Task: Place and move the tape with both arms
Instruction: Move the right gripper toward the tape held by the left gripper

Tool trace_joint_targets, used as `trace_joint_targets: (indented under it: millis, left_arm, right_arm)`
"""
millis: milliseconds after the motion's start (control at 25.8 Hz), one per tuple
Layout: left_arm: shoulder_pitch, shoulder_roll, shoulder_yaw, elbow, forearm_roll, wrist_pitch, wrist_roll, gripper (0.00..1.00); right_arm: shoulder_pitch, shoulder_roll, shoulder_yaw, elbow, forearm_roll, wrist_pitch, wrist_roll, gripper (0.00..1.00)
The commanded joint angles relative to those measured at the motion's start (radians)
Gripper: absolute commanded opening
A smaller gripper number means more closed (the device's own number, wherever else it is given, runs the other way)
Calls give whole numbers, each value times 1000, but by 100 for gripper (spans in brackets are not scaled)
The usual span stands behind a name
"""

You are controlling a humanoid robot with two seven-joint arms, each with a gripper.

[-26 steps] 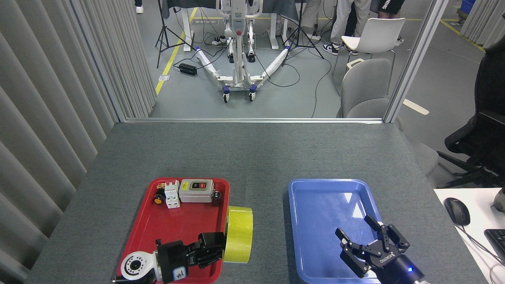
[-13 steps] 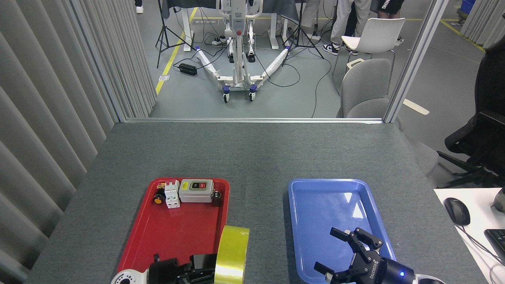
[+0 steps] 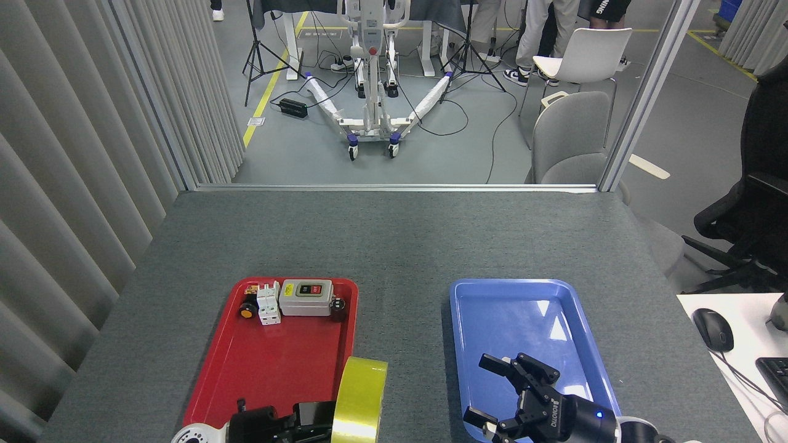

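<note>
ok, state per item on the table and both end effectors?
tape: on edge, held up at the red tray's right rim
left end effector: shut on the tape
right end effector: open, empty, over the blue tray
red tray: small electrical parts along its far end, rest bare
blue tray: nothing in it
switch box: lying flat in the red tray

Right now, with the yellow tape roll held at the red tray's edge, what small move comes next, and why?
Probably keep the translucent yellow tape roll, gripped by the left gripper, about where it is and move leftward to it the open right gripper, which faces it over the blue plastic tray: this looks like a handover setup.
</note>
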Motion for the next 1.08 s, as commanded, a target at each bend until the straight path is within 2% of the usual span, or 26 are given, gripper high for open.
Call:
trace_joint_targets:
  millis: [0,310,658,813,1045]
  left_arm:
    - [6,1,3,-1,0,-9,-3,0]
    - [8,1,8,-4,1,-11,-17,0]
    - [12,1,20,-2,1,-34,-27,0]
    - [12,4,28,2,1,-44,-34,0]
    - [12,6,29,7,3,-47,-35,0]
  right_arm:
    - [-12,42,1,21,-87,-3,125,100]
    - [-44,141,3,24,-98,-3,309,99]
    - [-82,263,12,77,-97,-3,364,99]
    - [-101,292,17,94,-89,-3,365,98]
    - [-136,335,40,140,-86,-3,367,83]
